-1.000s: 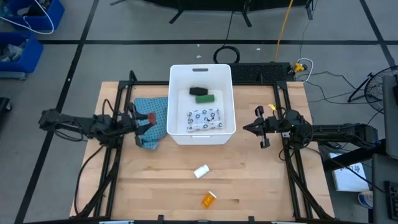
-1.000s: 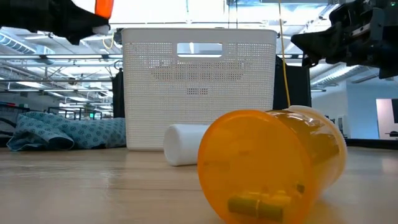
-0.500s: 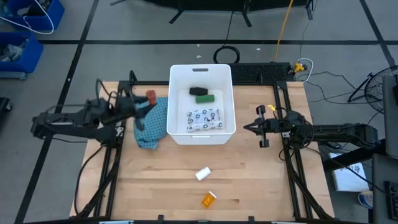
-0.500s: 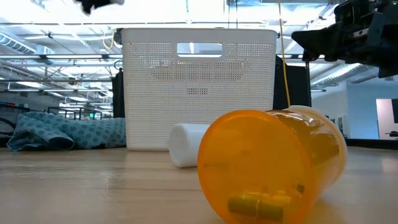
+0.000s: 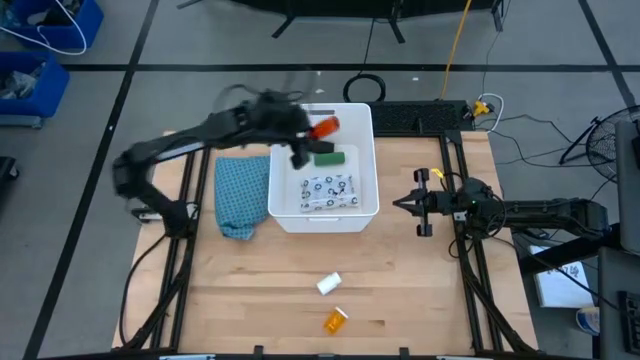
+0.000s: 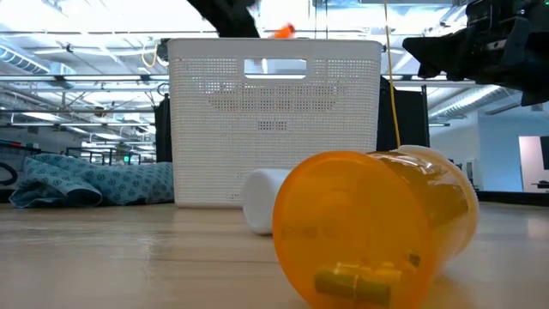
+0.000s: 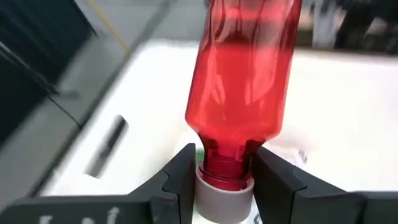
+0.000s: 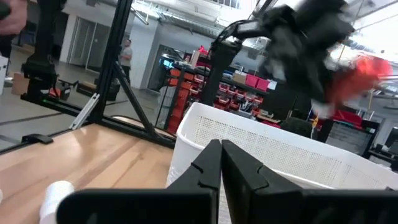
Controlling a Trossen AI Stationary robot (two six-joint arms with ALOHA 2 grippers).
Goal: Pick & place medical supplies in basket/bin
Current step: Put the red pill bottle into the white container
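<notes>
The white tub (image 5: 286,118) sits at the far middle of the wooden table (image 5: 250,300). The left gripper (image 5: 303,140) hangs above its far end, fingers pinching the red tube (image 5: 325,127) at the white cap. To place it well, lower the tube inside the walls before opening, and aim for the bare floor beside the green oblong (image 5: 329,157) and black oblong (image 5: 319,146); the dotted white packet (image 5: 329,190) covers the near end. The right gripper (image 5: 417,205) waits right of the tub, fingers pressed together.

A teal cloth (image 5: 242,192) lies against the tub's left wall. The white bottle (image 5: 327,284) and orange vial (image 5: 335,320) lie well apart from the tub, near the front edge. Beyond the table, shelving and a standing person (image 8: 126,53) show.
</notes>
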